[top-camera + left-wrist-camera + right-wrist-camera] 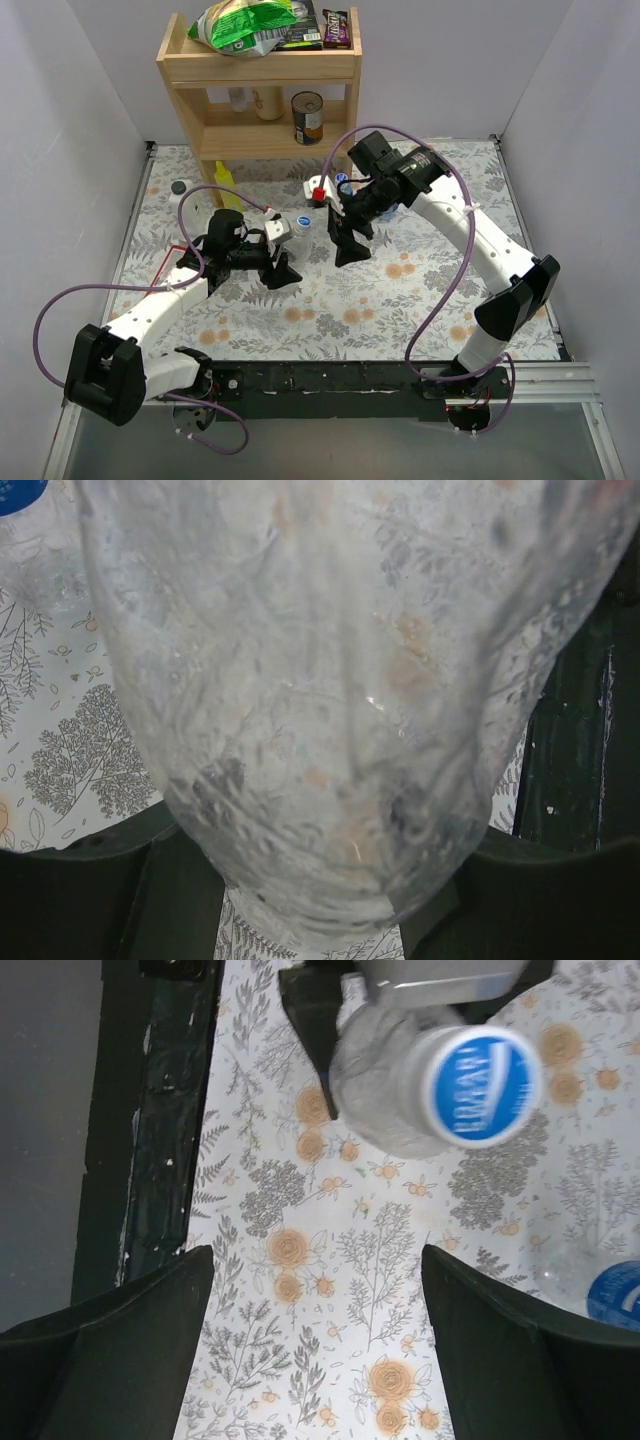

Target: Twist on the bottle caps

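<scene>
My left gripper point(270, 252) is shut on a clear bottle point(330, 680), which fills the left wrist view between the dark fingers point(90, 890). The bottle point(283, 230) tilts toward the right arm, with a blue cap point(303, 228) on its neck. In the right wrist view that cap point(480, 1085) faces the camera. My right gripper point(318, 1270) is open and empty above the floral table, a short way right of the cap point(350, 240). Another blue cap point(615, 1295) with clear plastic around it shows at the frame edge.
A wooden shelf point(260, 70) with a tin can point(308, 118) and snack bags stands at the back. A yellow bottle point(225, 180), a dark-capped white bottle point(180, 190) and a red-topped item point(318, 193) stand near it. More blue-capped clear bottles point(343, 183) stand behind my right gripper.
</scene>
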You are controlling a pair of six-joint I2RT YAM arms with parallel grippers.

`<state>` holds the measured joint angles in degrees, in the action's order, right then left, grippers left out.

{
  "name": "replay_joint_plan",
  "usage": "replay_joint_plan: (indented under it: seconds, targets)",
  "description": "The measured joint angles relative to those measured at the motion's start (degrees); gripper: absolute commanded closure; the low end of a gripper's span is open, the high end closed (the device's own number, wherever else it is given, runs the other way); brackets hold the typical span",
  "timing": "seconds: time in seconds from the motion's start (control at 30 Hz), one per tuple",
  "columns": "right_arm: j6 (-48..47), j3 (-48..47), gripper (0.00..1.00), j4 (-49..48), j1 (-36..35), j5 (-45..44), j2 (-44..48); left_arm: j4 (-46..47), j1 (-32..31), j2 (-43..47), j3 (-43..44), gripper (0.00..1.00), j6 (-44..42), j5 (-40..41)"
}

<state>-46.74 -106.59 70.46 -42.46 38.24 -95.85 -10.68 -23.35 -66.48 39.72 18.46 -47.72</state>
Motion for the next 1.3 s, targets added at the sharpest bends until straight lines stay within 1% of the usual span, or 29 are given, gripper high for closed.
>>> replay_joint_plan:
  seconds: [0.07, 0.1, 0.2, 0.33, 0.4, 0.77, 1.03, 1.23, 1.3]
  targets:
    - [0.94, -2.71, 0.05, 0.76, 0.96, 0.68, -0.9, -0.55, 0.0, -0.07, 0.02, 1.0, -1.6, -0.81]
    - [1.55, -4.5, 0.02, 0.57, 1.53, 1.14, -1.36, -1.22, 0.0, -0.09, 0.11, 1.0, -2.32, -1.25]
    - [2.93, -8.04, 0.01, -2.71, 3.04, 4.5, -1.73, -3.17, 0.0, -0.9, 0.7, 1.0, -4.37, -2.47]
    - [5.42, -4.63, 0.02, -9.42, 2.93, 9.22, -0.33, -5.38, 0.0, -2.95, 2.73, 1.0, -6.19, -4.02]
    - [6.25, -3.67, 0.02, -10.84, 2.64, 10.64, -0.66, -5.95, 0.0, -3.43, 3.61, 1.0, -6.67, -4.42]
    - [7.54, -3.54, 0.02, -12.17, 1.86, 15.78, -3.85, -6.27, 0.0, -4.31, 4.79, 1.0, -6.82, -5.03]
    - [7.02, -3.34, 0.02, -12.2, 1.57, 15.1, -3.8, -5.33, 0.33, -5.46, 4.92, 1.0, -2.78, -5.18]
    - [6.27, -0.46, 0.02, -13.33, 1.79, 10.97, -1.84, -3.89, 1.18, -5.42, 4.72, 1.0, -0.2, -5.49]
    - [6.51, 0.85, 0.02, -11.76, 1.86, 9.77, -0.94, -2.82, 1.7, -5.31, 4.66, 1.0, 0.92, -5.2]
